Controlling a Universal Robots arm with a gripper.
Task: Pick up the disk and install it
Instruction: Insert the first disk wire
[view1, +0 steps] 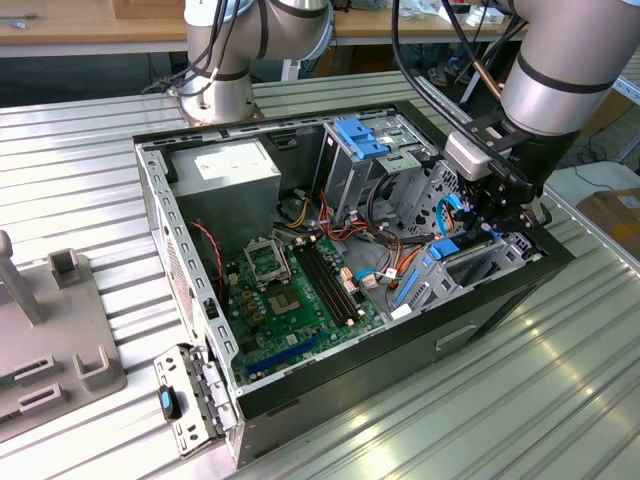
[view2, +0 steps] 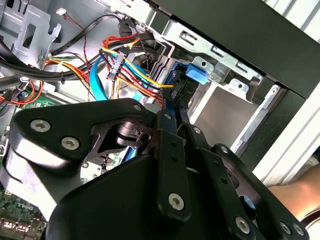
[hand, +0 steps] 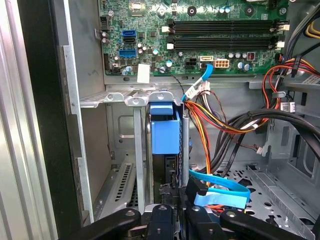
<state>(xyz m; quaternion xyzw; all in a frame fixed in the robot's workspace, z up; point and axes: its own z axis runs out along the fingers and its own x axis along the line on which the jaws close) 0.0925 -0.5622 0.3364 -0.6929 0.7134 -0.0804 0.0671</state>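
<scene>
Disk (hand: 165, 132) sits upright in the drive bay (hand: 127, 100) at the computer case's (view1: 300, 395) corner on the exterior view's right, blue tab showing. My gripper (view2: 172, 112) reaches down into that bay, jaws nearly together and pinched on the disk's edge. Motherboard (view1: 290, 290) lies beside the bay, cables (hand: 225, 117) between them.

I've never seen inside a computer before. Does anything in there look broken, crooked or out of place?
Nothing stands out. The disk sits upright in its metal bay by the case wall, with the gripper at its near end. The cables are bundled loosely but look intact.
</scene>
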